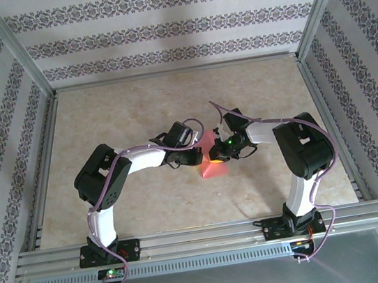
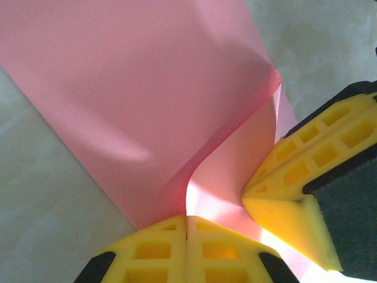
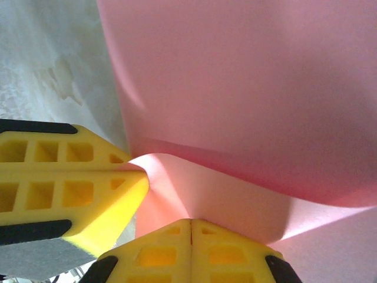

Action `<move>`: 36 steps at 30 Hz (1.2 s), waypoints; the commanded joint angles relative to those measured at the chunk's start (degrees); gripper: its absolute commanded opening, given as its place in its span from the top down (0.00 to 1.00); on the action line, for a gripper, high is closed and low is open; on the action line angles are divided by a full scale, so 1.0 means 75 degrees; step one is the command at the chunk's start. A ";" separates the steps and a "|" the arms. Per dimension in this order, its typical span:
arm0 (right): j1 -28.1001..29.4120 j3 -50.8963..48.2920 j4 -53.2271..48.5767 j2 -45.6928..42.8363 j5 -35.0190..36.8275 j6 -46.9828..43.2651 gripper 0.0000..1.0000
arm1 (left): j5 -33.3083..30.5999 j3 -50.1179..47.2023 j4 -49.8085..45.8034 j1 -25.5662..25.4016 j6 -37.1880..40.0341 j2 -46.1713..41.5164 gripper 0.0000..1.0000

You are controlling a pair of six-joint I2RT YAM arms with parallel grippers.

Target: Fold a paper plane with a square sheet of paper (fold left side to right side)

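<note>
Both pairs of jaws are pressed together on the square sheet of paper (image 1: 214, 167). The left gripper (image 2: 187, 231) pinches a raised curl of the sheet at its yellow pad tips, and the right gripper (image 3: 191, 233) nips a lifted edge just beside it. The salmon-pink sheet sits mid-table (image 1: 101, 118) between the two arms, part flat on the marbled surface and part bowed upward.
</note>
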 commanded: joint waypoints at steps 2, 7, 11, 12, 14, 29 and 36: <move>0.0060 0.0059 -0.0339 0.0185 0.0277 -0.0140 1.00 | -0.0129 0.0088 -0.0351 0.0077 0.0177 0.0187 0.97; 0.0045 0.0023 -0.0365 0.0211 0.0336 -0.0120 1.00 | -0.0245 0.0042 -0.0275 0.0088 0.0068 -0.0117 0.88; 0.0045 0.0000 -0.0340 0.0189 0.0345 -0.0112 1.00 | -0.0454 0.0017 -0.0338 0.0129 0.0025 -0.0672 0.79; 0.0045 -0.0011 -0.0336 0.0178 0.0348 -0.0118 1.00 | -0.0498 0.0003 -0.0390 0.0146 0.0027 -0.0804 0.78; 0.0045 -0.0012 -0.0327 0.0166 0.0336 -0.0122 1.00 | -0.0565 -0.0038 -0.0512 0.0199 -0.0004 -0.1122 0.75; 0.0045 0.0035 -0.0342 0.0136 0.0294 -0.0192 1.00 | 0.1178 -0.0751 -0.0350 -0.0208 -0.1326 -0.1572 0.84; 0.0056 0.0023 -0.0348 0.0154 0.0286 -0.0199 1.00 | 0.1383 -0.0787 0.0187 -0.0333 -0.1585 -0.1004 0.87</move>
